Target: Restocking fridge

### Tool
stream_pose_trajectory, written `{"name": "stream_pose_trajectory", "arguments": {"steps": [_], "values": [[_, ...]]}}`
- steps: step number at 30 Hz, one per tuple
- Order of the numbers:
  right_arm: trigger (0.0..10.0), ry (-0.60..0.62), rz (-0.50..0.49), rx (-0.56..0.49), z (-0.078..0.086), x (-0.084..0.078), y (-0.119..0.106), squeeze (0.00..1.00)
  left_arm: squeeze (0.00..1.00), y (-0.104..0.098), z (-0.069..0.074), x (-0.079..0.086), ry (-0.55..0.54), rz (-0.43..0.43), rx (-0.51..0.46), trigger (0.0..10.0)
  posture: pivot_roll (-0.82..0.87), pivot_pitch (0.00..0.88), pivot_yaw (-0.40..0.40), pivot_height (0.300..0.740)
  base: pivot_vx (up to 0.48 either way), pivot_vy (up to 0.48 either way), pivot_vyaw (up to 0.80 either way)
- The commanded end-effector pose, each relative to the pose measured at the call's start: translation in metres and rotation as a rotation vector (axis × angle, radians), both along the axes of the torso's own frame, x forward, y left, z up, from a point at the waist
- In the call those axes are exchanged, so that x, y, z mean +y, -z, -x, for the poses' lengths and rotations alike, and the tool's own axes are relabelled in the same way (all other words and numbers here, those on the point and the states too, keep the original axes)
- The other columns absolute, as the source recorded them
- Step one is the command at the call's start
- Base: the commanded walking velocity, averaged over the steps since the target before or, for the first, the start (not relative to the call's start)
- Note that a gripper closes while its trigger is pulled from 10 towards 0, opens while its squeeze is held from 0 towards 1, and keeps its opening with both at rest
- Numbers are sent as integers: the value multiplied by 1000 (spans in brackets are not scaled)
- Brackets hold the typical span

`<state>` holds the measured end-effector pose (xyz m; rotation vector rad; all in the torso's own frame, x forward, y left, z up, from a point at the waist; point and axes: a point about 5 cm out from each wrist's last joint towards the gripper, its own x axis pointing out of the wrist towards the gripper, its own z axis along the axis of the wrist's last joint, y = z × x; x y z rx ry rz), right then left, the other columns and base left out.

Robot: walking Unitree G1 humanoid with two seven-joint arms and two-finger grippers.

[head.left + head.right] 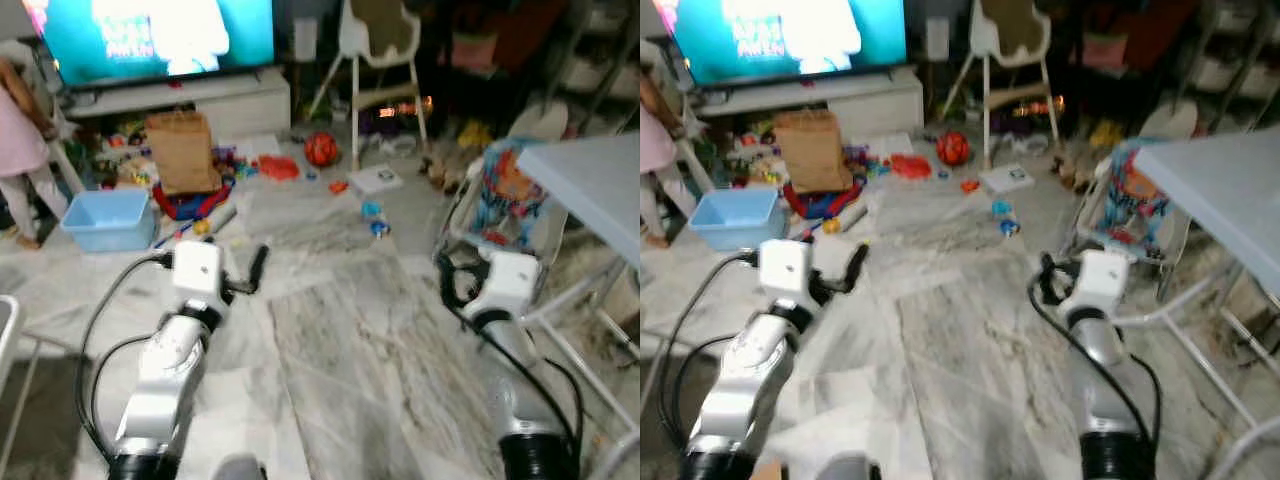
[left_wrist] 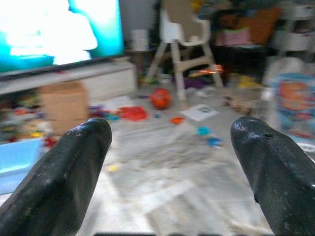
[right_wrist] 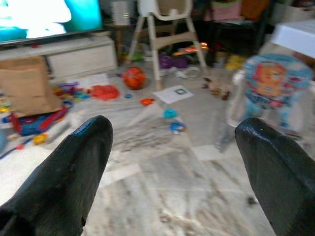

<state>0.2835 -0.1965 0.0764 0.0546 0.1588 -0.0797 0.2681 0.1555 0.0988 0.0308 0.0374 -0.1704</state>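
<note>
Fridge stock isn't anywhere before me, nor, as far as the blur lets me judge, the fridge. My left gripper [image 2: 170,172] and right gripper [image 3: 172,172] are spread apart, empty, above grey marble floor [image 1: 350,330]. I should walk slowly, skirting the toys mid-frame.

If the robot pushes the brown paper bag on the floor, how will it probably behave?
The brown paper bag stands upright and tall, so it would probably tip rather than slide. Being paper, it likely crumples under the push. Its weight is unclear; the contents are hidden.
</note>
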Motion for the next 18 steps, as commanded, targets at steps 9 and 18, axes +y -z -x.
{"name": "stream_pose_trajectory", "arguments": {"steps": [9,18], "values": [[10000,6,12,-19,-1,-6,-5,0,0,-5,-3,-9,-22,-29,-54,10000,34,0,-34,740,0,0,711],[10000,23,6,-16,0,-8,-3,0,0,-2,-3,-15,12,-67,-51,10000,34,0,-32,740,0,0,0]]}}
